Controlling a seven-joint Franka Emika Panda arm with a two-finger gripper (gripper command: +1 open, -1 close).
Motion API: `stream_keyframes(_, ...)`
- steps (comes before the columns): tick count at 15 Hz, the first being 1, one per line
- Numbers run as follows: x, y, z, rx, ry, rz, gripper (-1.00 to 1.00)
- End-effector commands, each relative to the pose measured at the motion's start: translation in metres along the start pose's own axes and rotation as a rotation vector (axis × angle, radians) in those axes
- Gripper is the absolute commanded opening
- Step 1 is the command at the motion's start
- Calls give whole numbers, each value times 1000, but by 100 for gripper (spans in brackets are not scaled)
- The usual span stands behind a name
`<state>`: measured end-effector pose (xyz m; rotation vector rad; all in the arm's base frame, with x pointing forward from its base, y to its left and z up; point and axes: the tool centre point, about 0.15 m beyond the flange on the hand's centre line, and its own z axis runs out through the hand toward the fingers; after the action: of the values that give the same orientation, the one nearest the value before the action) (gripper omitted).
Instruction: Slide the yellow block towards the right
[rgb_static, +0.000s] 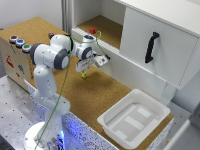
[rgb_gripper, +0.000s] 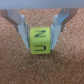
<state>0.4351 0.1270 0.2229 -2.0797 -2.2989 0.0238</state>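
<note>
Gripper (rgb_static: 84, 73) poised over the cork desk (rgb_static: 107, 92), jaws closed snug on the yellow block (rgb_gripper: 39, 41) between the fingers (rgb_gripper: 21, 31), well apart from the white tray (rgb_static: 134, 118), but the slide isn't underway, next needing the gripper lowered and a steady rightward drag.

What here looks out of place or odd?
Nothing looks spilled or damaged. The yellow block sits between the gripper fingers, over the cork table. The white tray sits fully on the table.
</note>
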Motion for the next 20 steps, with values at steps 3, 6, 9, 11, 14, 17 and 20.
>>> stream_keyframes(3, 15, -3, -32, 17, 91, 179, 100)
stream_keyframes(6, 25, -25, -43, 8, 92, 334, 100)
stream_keyframes(9, 44, -45, -49, -20, 52, 512, 100)
stream_keyframes(11, 54, -52, -54, -59, 25, 652, 100)
stream_keyframes(14, 55, -52, -64, -100, 42, 954, 100)
stream_keyframes(17, 49, -48, -70, -124, 81, 1208, 100)
stream_keyframes(20, 48, -42, -55, -44, 162, 1444, 100)
